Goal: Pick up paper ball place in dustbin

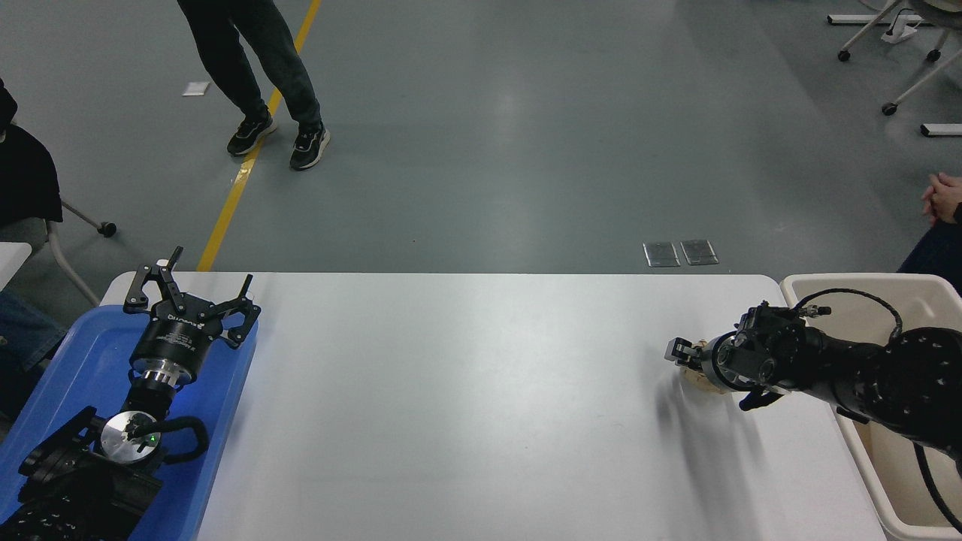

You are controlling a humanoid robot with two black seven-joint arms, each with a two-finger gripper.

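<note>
While the black right gripper (688, 359) sits low over the crumpled tan paper ball (697, 376) on the white table (451, 391), right side, I can't tell its opening. Light, squashy stuff: pinch across its middle.

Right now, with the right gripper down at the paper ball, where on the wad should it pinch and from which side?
Judging by its pose, pinch the paper ball across its rounded middle, coming from the dustbin side as the right gripper already does. The wad is roughly round and lies on the table with open space around it, so no side is blocked. Whether the gripper has closed on it is hidden.
</note>
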